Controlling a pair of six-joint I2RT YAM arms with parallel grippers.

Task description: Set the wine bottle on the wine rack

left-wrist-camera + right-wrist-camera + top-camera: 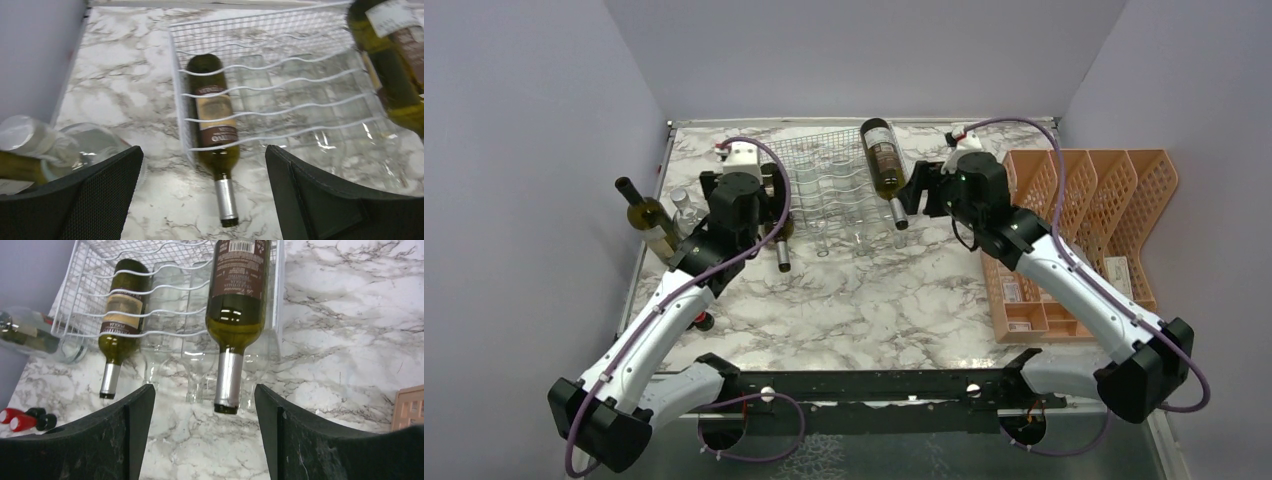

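The white wire wine rack (824,185) stands at the back middle of the marble table. A green wine bottle with a silver neck (884,165) lies on the rack's right end, neck over the front edge; it also shows in the right wrist view (235,300). My right gripper (912,190) is open just in front of that neck, not touching it (204,400). A second green bottle (215,115) lies in the rack's leftmost cradle under the wavy wires. My left gripper (774,215) is open and empty above its neck (204,165).
Clear glass bottles (197,365) lie in the rack's middle cradles. Another green bottle (649,220) and a clear bottle (30,142) stand by the left wall. An orange perforated divider tray (1084,220) sits at the right. Small red-capped items (20,420) lie at front left.
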